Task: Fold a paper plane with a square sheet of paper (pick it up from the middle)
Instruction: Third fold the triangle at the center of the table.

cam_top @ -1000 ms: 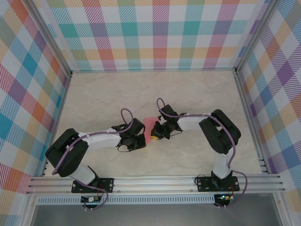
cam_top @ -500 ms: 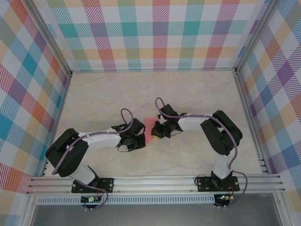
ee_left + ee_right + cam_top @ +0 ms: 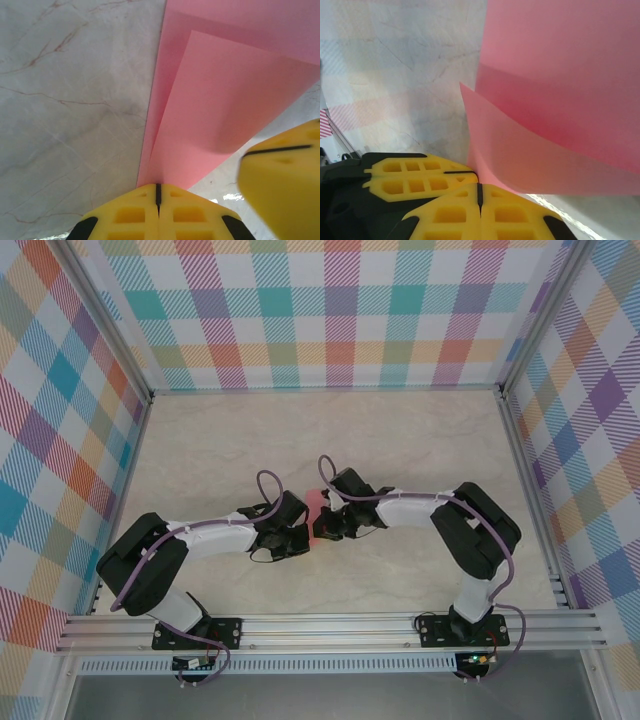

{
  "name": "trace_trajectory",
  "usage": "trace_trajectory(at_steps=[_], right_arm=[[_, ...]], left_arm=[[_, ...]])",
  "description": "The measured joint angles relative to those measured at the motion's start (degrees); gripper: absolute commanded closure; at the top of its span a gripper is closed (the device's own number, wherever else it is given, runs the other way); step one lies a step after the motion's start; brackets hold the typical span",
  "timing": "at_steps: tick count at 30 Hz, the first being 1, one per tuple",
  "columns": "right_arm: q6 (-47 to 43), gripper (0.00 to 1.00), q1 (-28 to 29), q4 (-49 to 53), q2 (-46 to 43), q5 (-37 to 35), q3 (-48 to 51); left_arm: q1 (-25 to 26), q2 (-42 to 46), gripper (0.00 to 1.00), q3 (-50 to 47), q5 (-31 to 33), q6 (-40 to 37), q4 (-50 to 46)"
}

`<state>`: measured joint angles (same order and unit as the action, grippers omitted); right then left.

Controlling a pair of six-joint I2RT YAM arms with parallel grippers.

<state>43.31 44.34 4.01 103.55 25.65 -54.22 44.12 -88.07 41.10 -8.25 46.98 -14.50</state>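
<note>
Paper, salmon-pink and creased into overlapping layers, sits at the middle of the table, held by the left gripper where the two arms meet. From above, the left gripper and right gripper are just beside each other at the sheet's near edge, and only a small pink patch shows beyond them. In the left wrist view the left gripper has its yellow jaws pressed together with no gap, clamped on a narrow corner of the paper. The sheet fans out from there, an upper flap lying over a slightly darker layer whose straight left edge runs over the marble. One of the right gripper's fingers shows blurred at the lower right, over the edge of the sheet. In the right wrist view the right gripper is likewise shut, but empty, just above a low corner of the paper, which rises in curved, loosely stacked layers, lifted off the surface. The left gripper's fingers lie touching on its left.
</note>
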Motion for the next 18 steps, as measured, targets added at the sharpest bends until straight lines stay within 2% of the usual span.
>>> trace_trajectory(at_steps=[18], right_arm=[[-0.55,0.96,0.33,0.68,4.04,-0.04,-1.42]], left_arm=[[0.0,0.0,1.0,0.02,0.22,0.15,-0.28]])
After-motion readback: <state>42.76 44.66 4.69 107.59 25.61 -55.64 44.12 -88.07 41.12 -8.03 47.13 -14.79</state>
